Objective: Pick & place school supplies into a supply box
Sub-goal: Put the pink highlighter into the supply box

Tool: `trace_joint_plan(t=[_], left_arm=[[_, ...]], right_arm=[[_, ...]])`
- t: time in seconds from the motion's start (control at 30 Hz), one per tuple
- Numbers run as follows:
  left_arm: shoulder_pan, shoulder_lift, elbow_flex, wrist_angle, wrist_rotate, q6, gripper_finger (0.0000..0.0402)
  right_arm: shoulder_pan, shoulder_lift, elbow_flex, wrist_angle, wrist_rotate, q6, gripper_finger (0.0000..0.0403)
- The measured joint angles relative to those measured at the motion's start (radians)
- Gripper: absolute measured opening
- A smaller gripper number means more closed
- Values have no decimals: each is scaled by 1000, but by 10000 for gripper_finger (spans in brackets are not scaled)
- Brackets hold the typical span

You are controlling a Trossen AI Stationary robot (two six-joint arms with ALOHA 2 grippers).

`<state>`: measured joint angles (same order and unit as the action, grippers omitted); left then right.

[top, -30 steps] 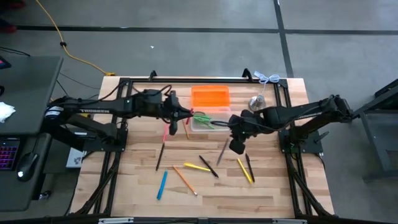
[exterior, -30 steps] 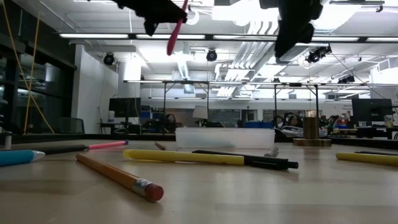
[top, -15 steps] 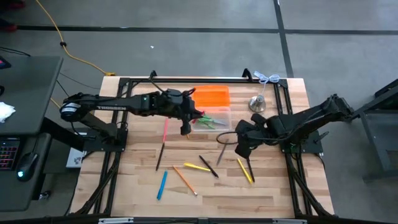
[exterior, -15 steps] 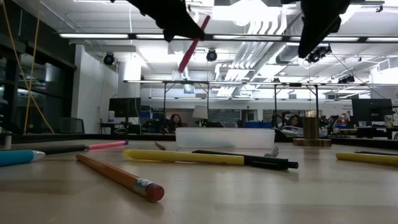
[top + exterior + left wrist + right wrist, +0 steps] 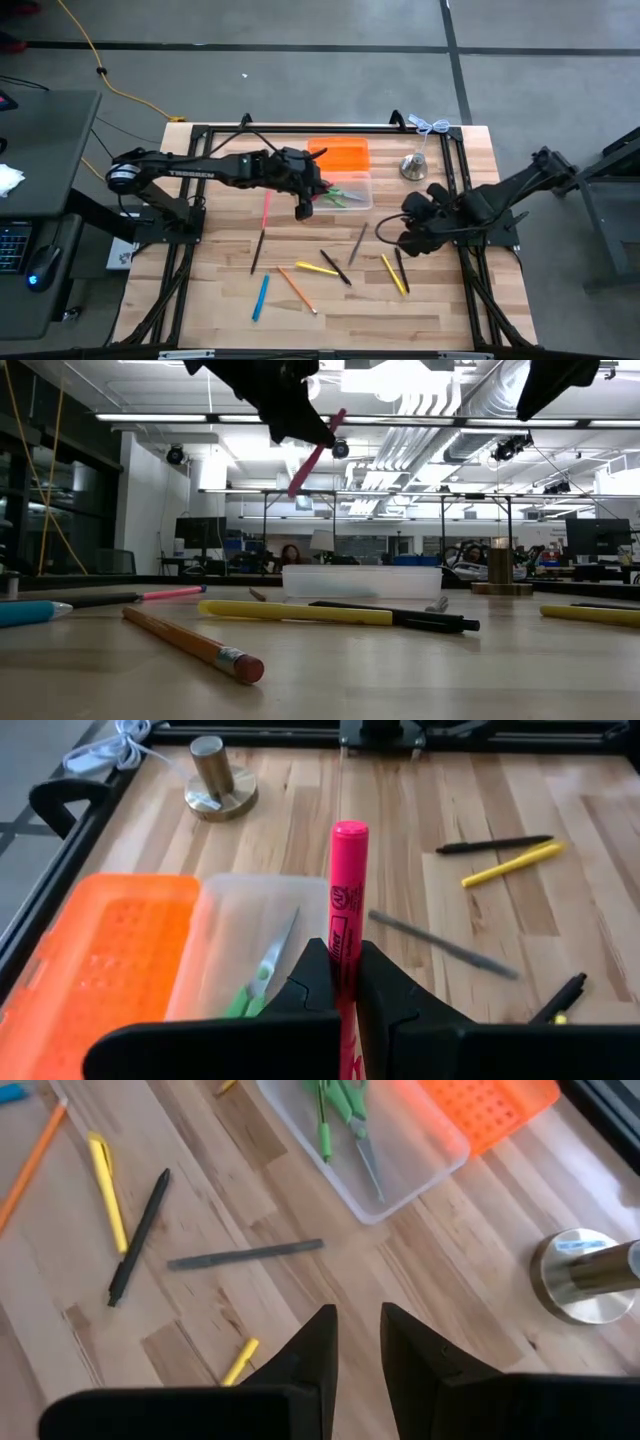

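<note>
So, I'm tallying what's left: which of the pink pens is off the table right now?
The pink highlighter, clamped in the left gripper above the clear tub; the other pink pen lies on the wood.

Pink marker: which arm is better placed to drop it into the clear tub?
Left. The left gripper is already shut on the pink marker, right beside the clear tub. The right gripper hangs empty over the loose pens.
</note>
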<state>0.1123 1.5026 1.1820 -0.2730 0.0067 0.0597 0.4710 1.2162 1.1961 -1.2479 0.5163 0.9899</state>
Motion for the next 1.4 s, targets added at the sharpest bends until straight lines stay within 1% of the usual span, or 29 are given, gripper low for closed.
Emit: trace_joint_plan(t=[0.37,0.47,0.73,0.87,0.97,1.13,1.23,1.3,1.4], left_arm=[[12,30,1,8,-25,-2,34],[23,36,-2,0,-29,-3,34],[52,35,9,45,-10,-4,34],[53,75,51,28,-4,9,34],[51,123,105,27,9,33,34],[55,222,203,-59,12,55,34],[61,261,252,-94,26,72,34],[71,287,268,-89,35,74,34],[86,311,265,-105,57,72,34]], right_arm=[[52,-101,0,-73,59,5,55],[68,-131,0,-81,92,5,55],[94,-197,0,-129,154,4,55],[95,-229,0,-158,164,0,55],[95,-253,0,-177,170,-2,55],[95,-291,0,-188,179,-24,55],[95,-308,0,-192,184,-29,55],[95,-320,-6,-194,185,-32,55],[95,-362,-69,-154,183,-45,55]])
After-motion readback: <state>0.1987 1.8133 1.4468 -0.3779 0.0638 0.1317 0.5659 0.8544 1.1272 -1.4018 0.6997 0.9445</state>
